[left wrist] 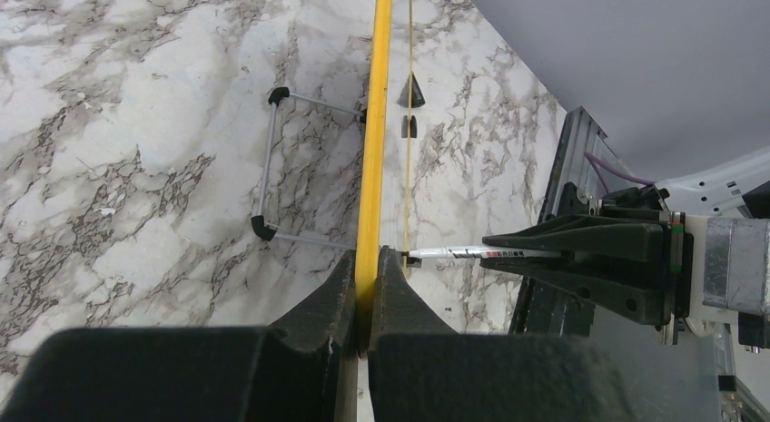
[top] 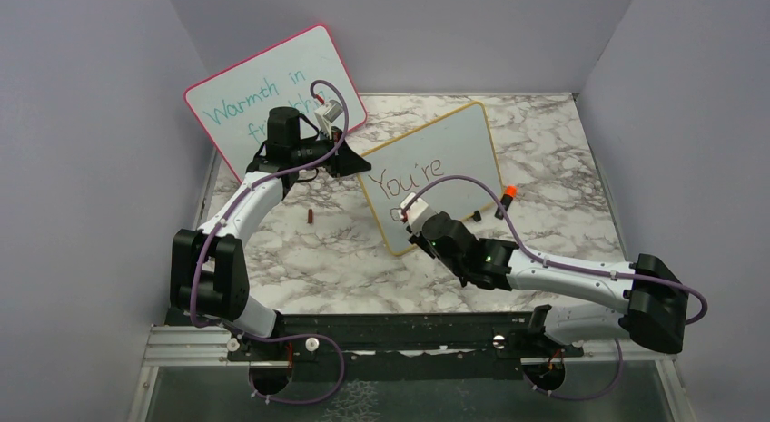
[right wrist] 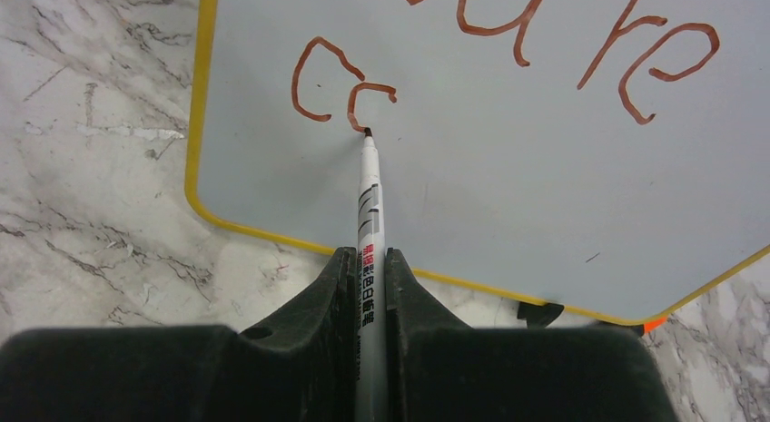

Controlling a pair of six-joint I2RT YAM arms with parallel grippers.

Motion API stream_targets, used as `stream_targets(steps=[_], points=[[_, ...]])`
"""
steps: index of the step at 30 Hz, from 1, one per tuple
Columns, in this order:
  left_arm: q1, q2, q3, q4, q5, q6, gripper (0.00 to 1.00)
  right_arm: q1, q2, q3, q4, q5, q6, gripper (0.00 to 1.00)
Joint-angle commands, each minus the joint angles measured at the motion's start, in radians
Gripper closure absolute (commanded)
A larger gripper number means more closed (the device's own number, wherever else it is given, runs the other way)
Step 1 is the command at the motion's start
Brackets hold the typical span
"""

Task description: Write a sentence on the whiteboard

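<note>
The yellow-framed whiteboard stands tilted on the marble table. My left gripper is shut on its upper left edge. In the left wrist view the fingers pinch the yellow frame edge-on. My right gripper is shut on a white marker. The marker's dark tip touches the whiteboard. The sentence is in red-brown. It shows "You're" on top, with a "c" and a part-drawn letter at the tip below. The right gripper covers the lower left of the board from above.
A larger pink-framed board with teal writing leans on the back left wall behind the left arm. A small dark cap lies on the table left of the whiteboard. An orange-red piece sits by its right foot. A wire stand props the board from behind.
</note>
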Motion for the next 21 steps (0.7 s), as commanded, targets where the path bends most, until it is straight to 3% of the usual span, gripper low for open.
stream_targets(steps=[1,21], points=[[-0.003,0.043,-0.049,-0.098,-0.041,0.073,1.0,-0.02,-0.011,-0.01,0.004,0.079,0.011,0.99],[-0.003,0.044,-0.047,-0.099,-0.035,0.073,1.0,-0.026,-0.013,0.008,0.124,0.049,-0.024,0.99]])
